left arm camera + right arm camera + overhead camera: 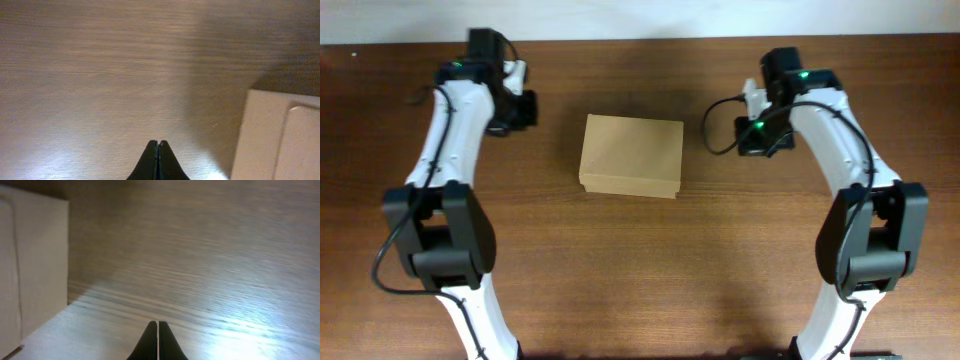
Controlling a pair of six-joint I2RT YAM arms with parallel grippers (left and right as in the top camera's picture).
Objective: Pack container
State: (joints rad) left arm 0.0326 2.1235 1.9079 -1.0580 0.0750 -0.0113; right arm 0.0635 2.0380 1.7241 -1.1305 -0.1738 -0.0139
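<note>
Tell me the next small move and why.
Probably open the left gripper and ease it toward the container. It sits closed on the table; this gripper and the right gripper are shut, empty and clear of it, so it likely needs opening before anything goes in.

Looks like a robotics lab or test bench. Dark wood-grain table [640, 260] with a pale wall strip [640, 18] behind. Two white-and-black arms mounted at the near edge: left arm [440, 140], right arm [840, 145]. Black cable [704, 130] looped loose off the wrist, green status light [455, 68] lit. Only one plain cardboard box [631, 155] as workpiece, set between the arms.
</note>
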